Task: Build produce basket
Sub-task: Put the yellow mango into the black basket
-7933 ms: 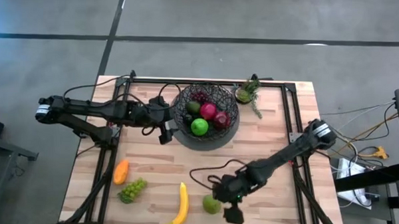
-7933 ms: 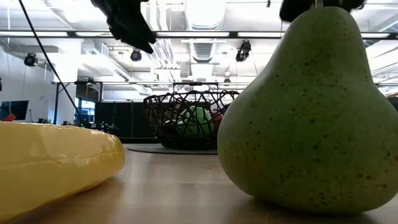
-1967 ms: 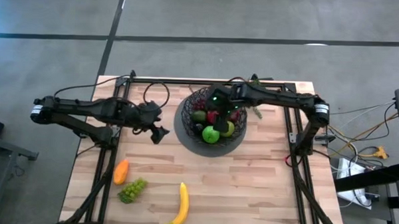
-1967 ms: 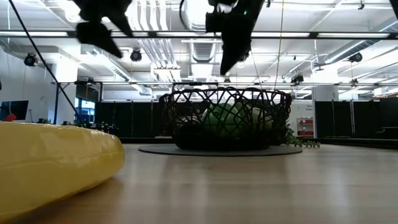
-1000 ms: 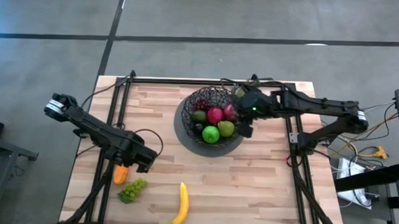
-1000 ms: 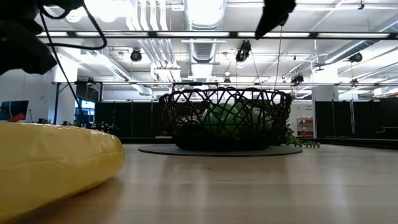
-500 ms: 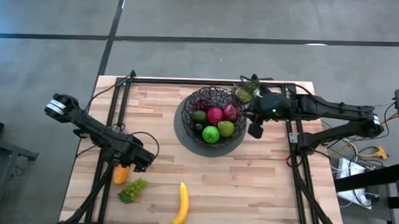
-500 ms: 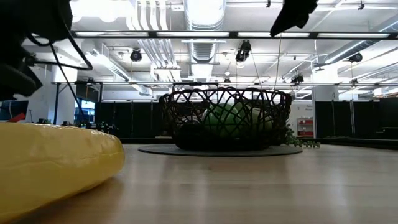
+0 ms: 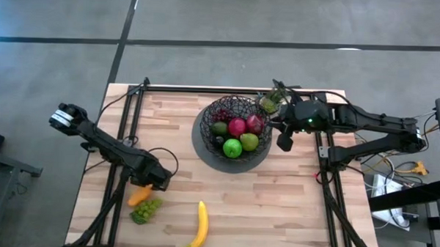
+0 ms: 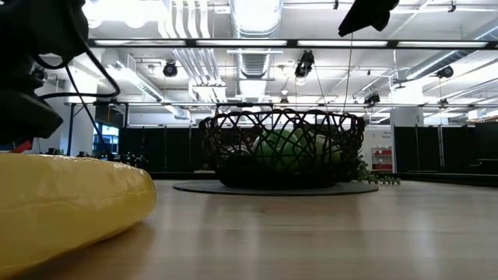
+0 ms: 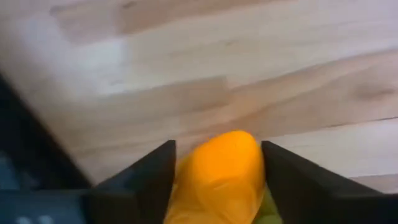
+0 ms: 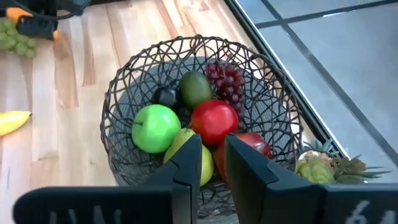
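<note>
The wooden table was the biggest thing, and a flat grey mat lay near its far middle. On the mat sat the wire basket, and inside it were a green apple, a red apple, a yellow-green pear, an avocado and purple grapes. A yellow banana lay close to the near edge of the table (it looked huge in the low view). Green grapes lay near the banana, toward the left side. The left gripper was down low at the left front of the table, and its two fingers were on each side of the orange piece, pressing against it. The right gripper hung just beside the basket on the right, and its fingers were almost together with nothing between them. A little leafy plant stood behind that gripper.
</note>
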Motion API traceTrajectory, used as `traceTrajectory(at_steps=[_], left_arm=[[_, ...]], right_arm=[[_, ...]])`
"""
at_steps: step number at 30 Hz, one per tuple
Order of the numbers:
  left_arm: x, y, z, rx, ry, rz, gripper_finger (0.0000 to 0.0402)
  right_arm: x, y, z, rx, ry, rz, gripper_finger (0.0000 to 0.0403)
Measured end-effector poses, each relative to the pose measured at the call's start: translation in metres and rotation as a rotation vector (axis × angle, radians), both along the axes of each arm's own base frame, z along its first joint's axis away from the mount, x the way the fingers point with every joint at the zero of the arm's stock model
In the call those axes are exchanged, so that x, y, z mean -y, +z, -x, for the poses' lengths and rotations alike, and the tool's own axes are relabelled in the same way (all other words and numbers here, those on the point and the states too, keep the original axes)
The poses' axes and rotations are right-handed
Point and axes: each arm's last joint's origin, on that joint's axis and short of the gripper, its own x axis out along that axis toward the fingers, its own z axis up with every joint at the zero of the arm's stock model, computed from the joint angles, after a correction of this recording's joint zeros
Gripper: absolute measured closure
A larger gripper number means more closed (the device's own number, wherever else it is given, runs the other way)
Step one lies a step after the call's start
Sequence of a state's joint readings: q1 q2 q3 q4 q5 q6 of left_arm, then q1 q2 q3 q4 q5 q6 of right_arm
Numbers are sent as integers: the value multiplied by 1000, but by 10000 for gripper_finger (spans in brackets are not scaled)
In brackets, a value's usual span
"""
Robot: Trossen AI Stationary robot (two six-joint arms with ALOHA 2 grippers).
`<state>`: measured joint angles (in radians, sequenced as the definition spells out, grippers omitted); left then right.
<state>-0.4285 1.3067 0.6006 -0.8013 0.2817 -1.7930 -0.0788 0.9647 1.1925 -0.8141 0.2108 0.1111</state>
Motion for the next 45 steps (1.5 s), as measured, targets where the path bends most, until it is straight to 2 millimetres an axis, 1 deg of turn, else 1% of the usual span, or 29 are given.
traceTrajectory(at_steps=[3, 5, 7, 10, 13, 16, 21, 24, 29, 31, 33, 36, 38, 40, 43, 45], left_arm=[[1, 3, -7, 87, -8, -38, 240], [3, 12, -16, 176, 0, -71, 275], [4, 23, -25, 254, 10, -136, 298], [5, 43, -39, 404, 1, -253, 299], [3, 65, -53, 532, -15, -365, 299], [-3, 84, -63, 605, -33, -447, 297], [-13, 104, -74, 657, -108, -478, 287], [-15, 109, -76, 668, -129, -472, 285], [-13, 108, -75, 645, -182, -412, 283], [-14, 108, -74, 643, -177, -426, 283], [-18, 114, -79, 686, -134, -491, 282], [-30, 132, -96, 858, -52, -613, 283], [-44, 144, -112, 992, -27, -688, 287], [-62, 157, -132, 1147, -18, -786, 292], [-95, 169, -161, 1321, -14, -1005, 296], [-118, 171, -178, 1387, -5, -1163, 296]], right_arm=[[-1, 10, 10, 43, 12, 19, 349], [-1, 16, 17, 73, 17, 32, 351], [-1, 20, 25, 95, 6, 52, 351], [-1, 24, 33, 121, -26, 78, 351], [0, 27, 37, 135, -49, 91, 351], [0, 27, 37, 136, -55, 89, 351], [0, 25, 33, 129, -58, 82, 351], [0, 23, 30, 118, -56, 84, 351], [0, 21, 27, 105, -53, 87, 351], [0, 20, 27, 101, -52, 89, 351], [0, 20, 26, 100, -50, 90, 351], [0, 21, 27, 109, -52, 88, 351], [0, 23, 29, 124, -57, 90, 351], [1, 29, 31, 162, -68, 98, 351], [0, 35, 35, 198, -80, 87, 351], [0, 37, 37, 215, -96, 63, 351]])
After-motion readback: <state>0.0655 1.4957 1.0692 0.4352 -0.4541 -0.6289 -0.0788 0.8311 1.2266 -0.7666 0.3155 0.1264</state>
